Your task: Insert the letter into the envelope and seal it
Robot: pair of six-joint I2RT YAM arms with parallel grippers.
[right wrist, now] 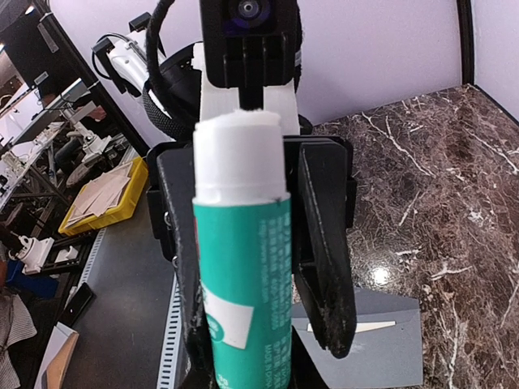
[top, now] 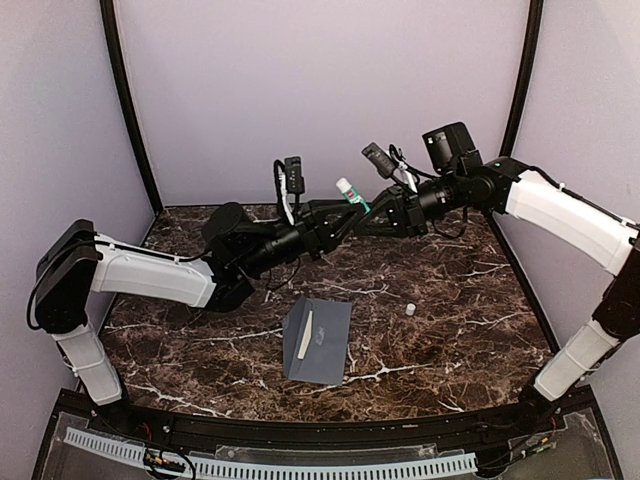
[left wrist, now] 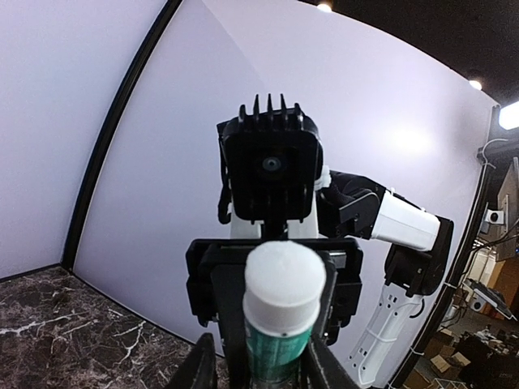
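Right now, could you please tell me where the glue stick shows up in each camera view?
Top external: glue stick upper centre, where the two arms meet.
Left wrist: glue stick bottom centre, white end up.
Right wrist: glue stick centre-left, tall, reaching the bottom edge.
Shared landmark: dark marble table, lower left in left wrist, right side in right wrist.

Both arms are raised, the left arm [top: 150, 275] and right arm [top: 560, 215] reaching inward to meet nose to nose in mid-air, with the right gripper [top: 375, 210] clamped on a glue stick [top: 352, 192], and the left gripper [left wrist: 259, 361] straddling it, a gap beside one finger.
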